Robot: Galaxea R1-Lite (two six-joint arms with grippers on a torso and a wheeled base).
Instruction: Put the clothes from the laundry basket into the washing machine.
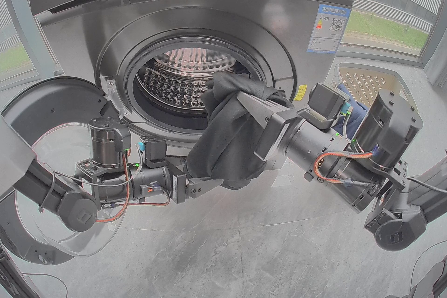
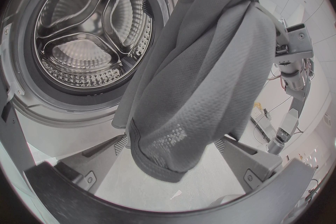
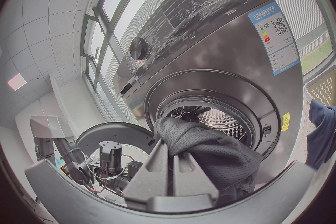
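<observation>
The right gripper has its jaws pinched tight on a dark garment, hoisted right at the washing machine's open drum mouth, while the left gripper sits below, jaws spread around the dangling hem, with the laundry basket off to the right.

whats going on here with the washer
The right gripper is shut on a dark grey garment, holding it up in front of the washing machine's open drum. The left gripper sits open just under the hanging cloth. The drum looks empty, and a blue garment lies at the laundry basket.
</observation>
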